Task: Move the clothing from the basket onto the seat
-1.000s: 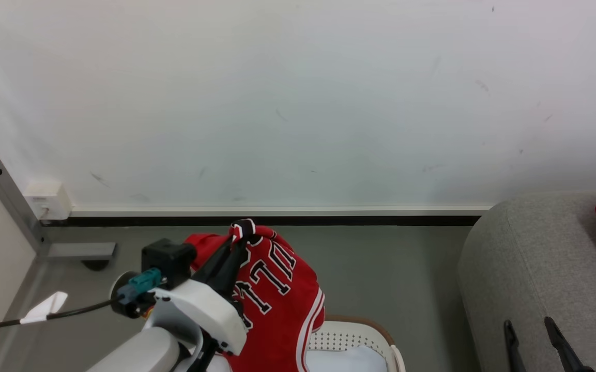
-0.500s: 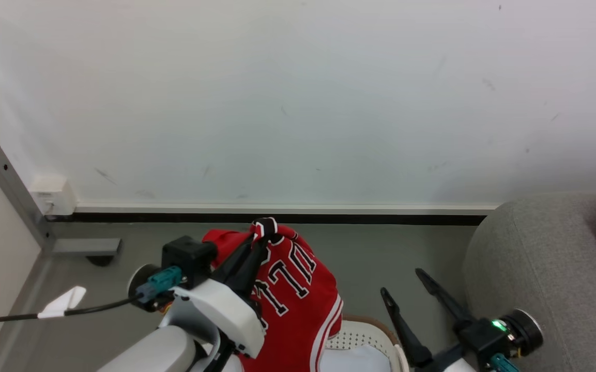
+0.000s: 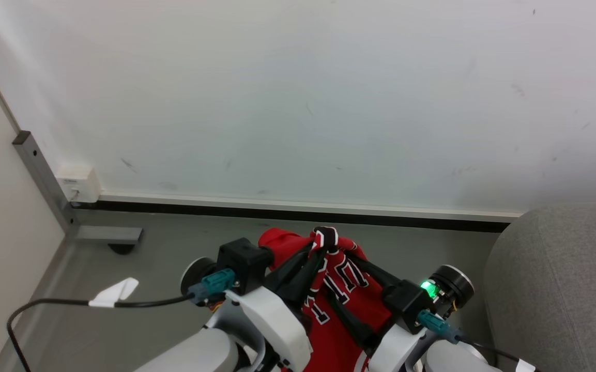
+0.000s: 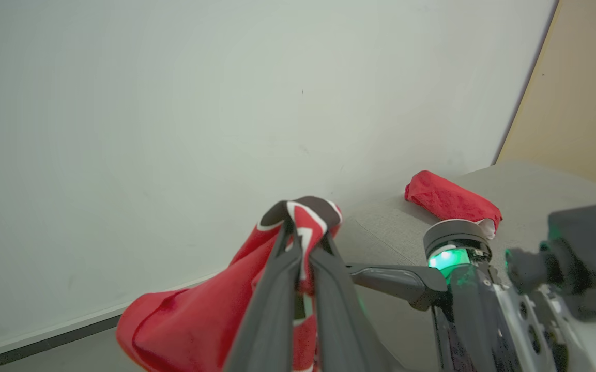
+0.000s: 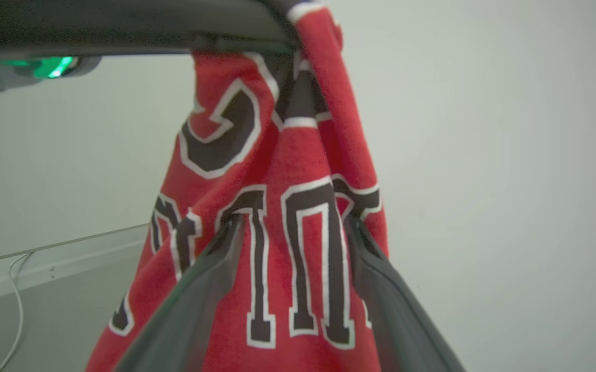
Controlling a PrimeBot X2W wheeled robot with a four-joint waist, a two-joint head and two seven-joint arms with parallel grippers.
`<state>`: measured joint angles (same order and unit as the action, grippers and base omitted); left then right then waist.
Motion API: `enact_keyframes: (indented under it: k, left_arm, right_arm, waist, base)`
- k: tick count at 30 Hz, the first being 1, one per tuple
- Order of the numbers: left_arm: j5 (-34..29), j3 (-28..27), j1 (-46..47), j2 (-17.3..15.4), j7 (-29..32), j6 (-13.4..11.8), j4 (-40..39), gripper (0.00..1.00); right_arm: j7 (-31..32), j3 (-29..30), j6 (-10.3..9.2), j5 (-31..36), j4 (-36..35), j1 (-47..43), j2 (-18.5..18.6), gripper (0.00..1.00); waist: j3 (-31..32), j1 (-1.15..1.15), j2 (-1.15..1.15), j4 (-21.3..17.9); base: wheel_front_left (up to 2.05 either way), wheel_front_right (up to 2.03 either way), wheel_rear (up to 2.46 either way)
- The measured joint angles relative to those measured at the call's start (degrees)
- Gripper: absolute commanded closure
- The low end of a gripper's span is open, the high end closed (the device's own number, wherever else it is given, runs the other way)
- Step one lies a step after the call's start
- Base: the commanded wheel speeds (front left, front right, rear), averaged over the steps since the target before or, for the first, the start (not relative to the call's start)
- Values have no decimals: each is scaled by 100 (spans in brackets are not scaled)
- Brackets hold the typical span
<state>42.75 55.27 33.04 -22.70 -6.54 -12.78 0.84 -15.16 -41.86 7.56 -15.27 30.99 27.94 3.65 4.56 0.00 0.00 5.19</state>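
Red sports jersey [image 3: 336,302] with black-and-white block lettering hangs in the air above the grey floor [image 3: 173,248]. Its long axis is vertical, with the bunched top edge up and the loose end dropping out of frame.

Left gripper [image 3: 321,244] is clamped tight on the jersey's black-and-white trimmed top edge, and the cloth drapes from that pinch.

Right gripper [image 5: 293,227] has its jaws wide apart, one dark finger either side of the lettered panel, just below the pinch. Whether those fingers press the cloth, I cannot tell.

Large grey fabric sofa [image 3: 561,279] with a rounded arm stands to the right, apart from the jersey. A second red garment [image 4: 450,201] lies crumpled on it, toward the white wall [image 3: 298,93].

A black cable with a white tag [image 3: 111,294] trails left from the left wrist.
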Motion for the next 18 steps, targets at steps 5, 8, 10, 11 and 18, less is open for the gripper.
enact_keyframes:
  k: [5, 8, 10, 11, 18]
  left_arm:
    - [1, 102, 50, 94, 73, 88, -37, 100]
    - [3, 122, 59, 125, 89, 114, -47, 100]
    - [4, 120, 62, 121, 89, 114, -41, 100]
    - [4, 118, 62, 111, 89, 113, -40, 100]
    - [3, 92, 62, 45, 77, 31, 11, 50]
  right_arm:
    - [-1, -488, 0, -539, 586, 270, -12, 53]
    - [-2, -725, 0, -946, 772, 380, -16, 100]
    - [-1, -811, 0, -1137, 789, 427, -27, 100]
    - [-1, -839, 0, -1221, 789, 453, -20, 100]
    - [0, -767, -1, -1406, 725, 489, 92, 100]
  waist:
    - [13, 0, 0, 96]
    - [25, 0, 0, 143]
    - [31, 0, 0, 153]
    - [34, 0, 0, 152]
    - [48, 0, 0, 85]
  base:
    - [0, 0, 0]
    - [0, 0, 0]
    - [0, 0, 0]
    - [0, 0, 0]
    - [0, 0, 0]
